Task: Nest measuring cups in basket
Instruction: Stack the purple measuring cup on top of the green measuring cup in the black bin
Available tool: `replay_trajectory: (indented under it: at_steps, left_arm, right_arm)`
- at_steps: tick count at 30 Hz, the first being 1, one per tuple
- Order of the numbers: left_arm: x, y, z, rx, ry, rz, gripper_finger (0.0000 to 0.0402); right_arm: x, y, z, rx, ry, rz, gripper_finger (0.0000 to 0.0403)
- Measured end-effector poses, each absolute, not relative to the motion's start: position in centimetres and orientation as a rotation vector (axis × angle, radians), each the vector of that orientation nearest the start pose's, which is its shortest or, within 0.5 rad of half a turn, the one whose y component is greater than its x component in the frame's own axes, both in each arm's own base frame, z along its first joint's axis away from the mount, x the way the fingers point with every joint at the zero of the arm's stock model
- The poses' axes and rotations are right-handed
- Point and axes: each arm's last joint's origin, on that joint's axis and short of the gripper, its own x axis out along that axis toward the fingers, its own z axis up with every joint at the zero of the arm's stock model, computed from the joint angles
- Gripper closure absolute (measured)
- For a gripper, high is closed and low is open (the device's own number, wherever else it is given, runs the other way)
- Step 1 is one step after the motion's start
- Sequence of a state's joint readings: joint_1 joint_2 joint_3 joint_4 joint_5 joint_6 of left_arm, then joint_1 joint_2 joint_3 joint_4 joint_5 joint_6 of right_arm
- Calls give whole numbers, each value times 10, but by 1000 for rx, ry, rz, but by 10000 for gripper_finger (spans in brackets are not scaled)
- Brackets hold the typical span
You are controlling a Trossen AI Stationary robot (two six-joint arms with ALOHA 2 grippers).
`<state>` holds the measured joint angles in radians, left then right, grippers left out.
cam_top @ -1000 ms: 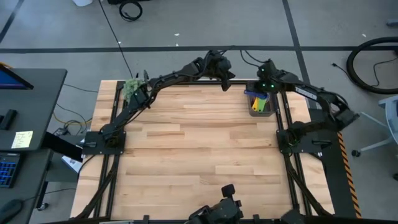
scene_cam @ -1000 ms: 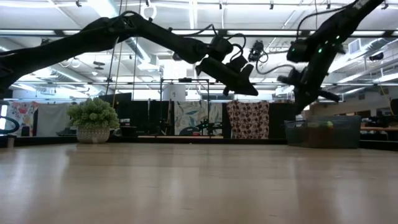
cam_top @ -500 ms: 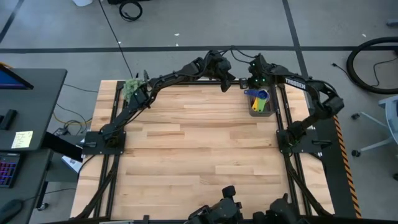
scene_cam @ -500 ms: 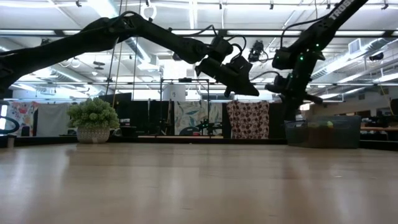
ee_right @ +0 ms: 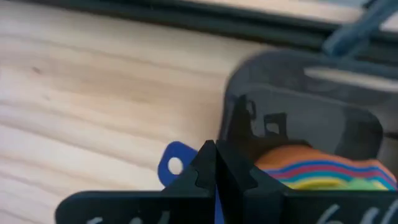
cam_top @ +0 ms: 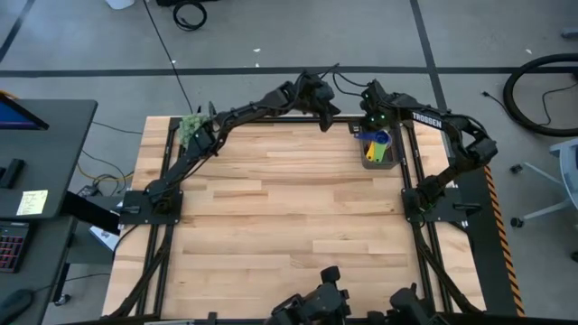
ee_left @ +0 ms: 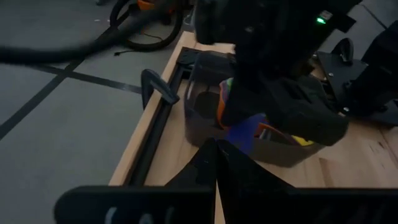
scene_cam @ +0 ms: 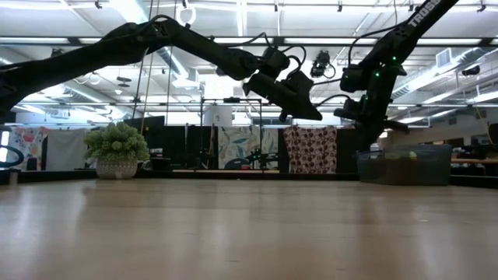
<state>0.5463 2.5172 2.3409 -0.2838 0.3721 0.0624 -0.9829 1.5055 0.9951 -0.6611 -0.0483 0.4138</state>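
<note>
The dark grey basket (cam_top: 379,163) stands at the table's far right and also shows in the low view (scene_cam: 405,165). Nested cups (ee_right: 323,171) lie in it, with orange, blue, yellow and green rims showing. My right gripper (cam_top: 370,122) is above the basket's far end, shut on a blue measuring cup (cam_top: 378,138). My left gripper (cam_top: 327,117) hangs shut and empty in the air just left of the basket, pointing at it; its joined fingers show in its wrist view (ee_left: 216,152). My right gripper pinches the blue cup's flat handle between its two fingers, which come from above. The handle's free end with its hole (ee_right: 172,163) sticks out beside the fingers over the table. The fingers hide the bowl in the wrist view. I cannot tell whether the cup rests on the stack.
A fuzzy green plant ball in a white pot (cam_top: 191,129) stands at the table's far left corner. Black frame rails run along the far edge (ee_left: 155,93) and past the basket's right side.
My right gripper has come down a little and shifted slightly toward the table's left, staying above the basket's far end. The blue cup now shows there in the high view.
</note>
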Motion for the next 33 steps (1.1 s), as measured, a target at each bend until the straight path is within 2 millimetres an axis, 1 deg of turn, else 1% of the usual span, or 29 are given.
replay_trajectory:
  at_steps: [6,13,29,33]
  left_arm:
    - [488,296,232,-161,415,176,395]
    - [483,303,232,-188,407,165,395]
    - [483,303,232,-193,405,149,395]
    - [483,303,232,-193,405,149,395]
  right_arm:
    - [154,-230,208,935,975,-1050,397]
    - [156,-225,207,970,1005,-963,397]
    - [153,-218,206,981,1086,-861,396]
    - [153,-218,208,957,1101,-847,396]
